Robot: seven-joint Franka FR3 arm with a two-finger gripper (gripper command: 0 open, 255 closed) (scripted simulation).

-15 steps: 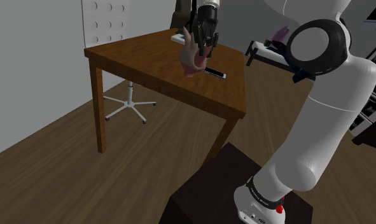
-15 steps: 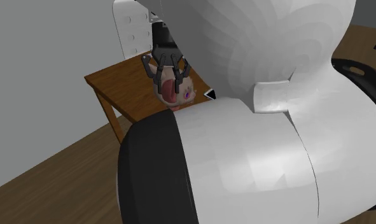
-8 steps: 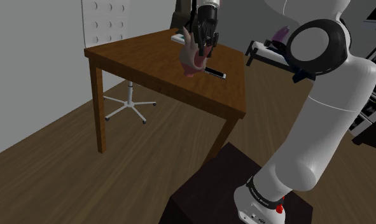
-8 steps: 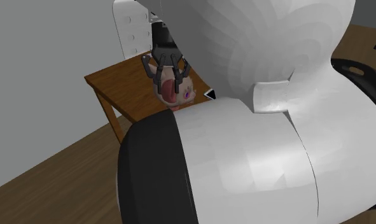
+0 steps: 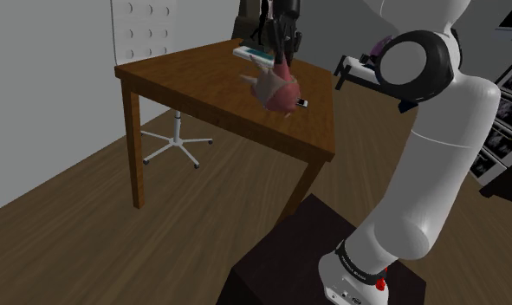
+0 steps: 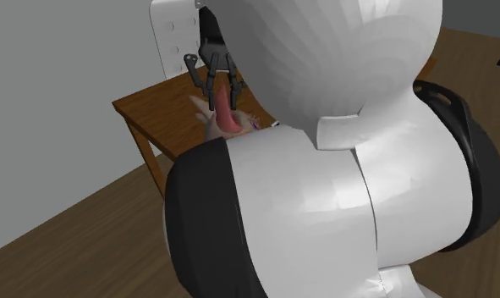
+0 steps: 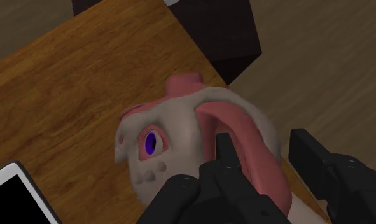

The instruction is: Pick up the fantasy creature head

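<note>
Hand point(image 7: 263, 149) clamped on pink ear of creature head point(image 7: 164, 137), grey-beige w/ purple eye. Head hangs under hand over wood desk point(image 5: 184, 78), nr its edge at shoulder view's right. Phone point(image 7: 14, 197) flat on desk beside it, screen black.

I count, one each:
- 1 creature head point(image 5: 276, 88)
- 1 gripper point(image 7: 264, 156)
- 1 wooden table point(image 5: 184, 82)
- 1 phone point(image 7: 18, 197)
- 1 flat white item point(image 5: 250, 53), 11 o'clock of head in shoulder view
- 1 white chair point(image 5: 150, 30)
- 1 dark stand point(image 5: 280, 256)
</note>
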